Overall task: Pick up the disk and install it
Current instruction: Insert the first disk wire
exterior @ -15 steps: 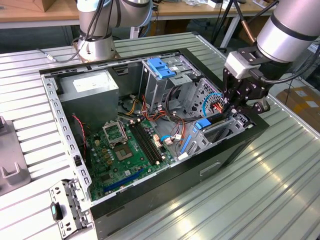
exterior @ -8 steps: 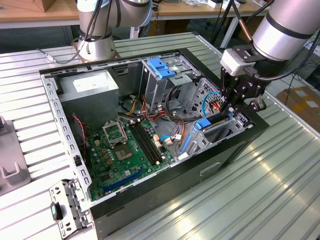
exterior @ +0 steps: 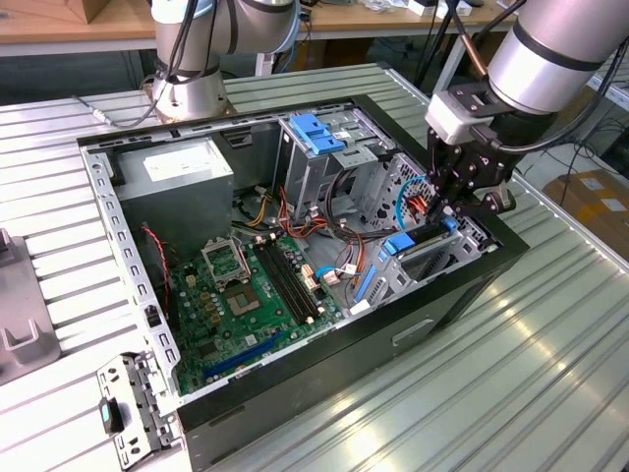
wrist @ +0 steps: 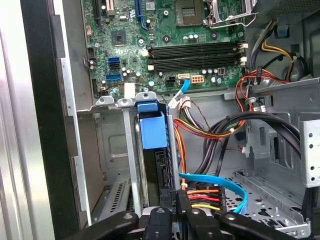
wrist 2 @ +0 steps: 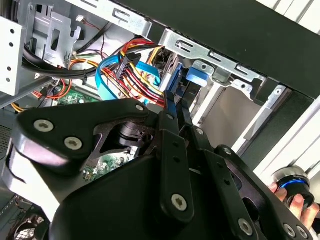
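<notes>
The disk (exterior: 421, 239), dark metal in a light-blue carrier, stands on edge in the drive bay at the front corner of the open computer case (exterior: 295, 379), on the exterior view's right. In the first wrist view the disk (wrist: 152, 132) sits between the bay's metal rails. My gripper (exterior: 450, 208) hangs straight above it. The black fingers (wrist 2: 169, 112) are drawn close together on a cable plug at the disk's rear end. In the first wrist view the gripper (wrist: 180, 200) is at the disk's rear end over the cable plugs.
Red, yellow and orange wires (wrist: 205, 195) and a light-blue cable (wrist: 220, 181) crowd the bay. The motherboard (exterior: 246, 295) lies in the case floor, with a bright-blue latch (exterior: 314, 133) on the far cage. A person's fingers (wrist 2: 295, 202) rest by a blue-ringed knob outside the case.
</notes>
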